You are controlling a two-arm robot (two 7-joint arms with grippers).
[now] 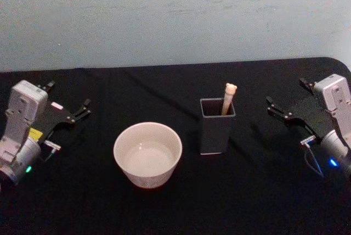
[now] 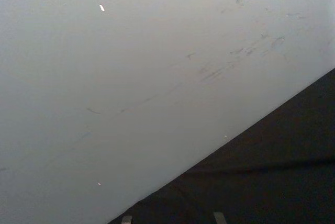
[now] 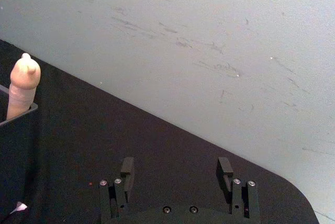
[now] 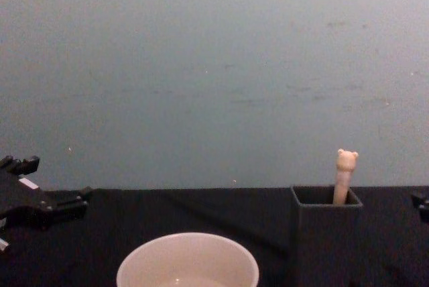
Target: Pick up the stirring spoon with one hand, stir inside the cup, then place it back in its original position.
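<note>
The stirring spoon (image 1: 228,96) is standing in the holder (image 1: 216,133), right of the cup (image 1: 148,155). The left hand (image 1: 68,96) and right hand (image 1: 288,93) are sitting spread open.

Head view looks down on the worktop (image 1: 82,202), chest view level across it, both sharing cup (image 1: 147,177) and holder (image 1: 214,133).

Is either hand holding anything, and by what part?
Nothing is held. The left hand and right hand are both open and empty; the stirring spoon stands in the dark holder.
</note>
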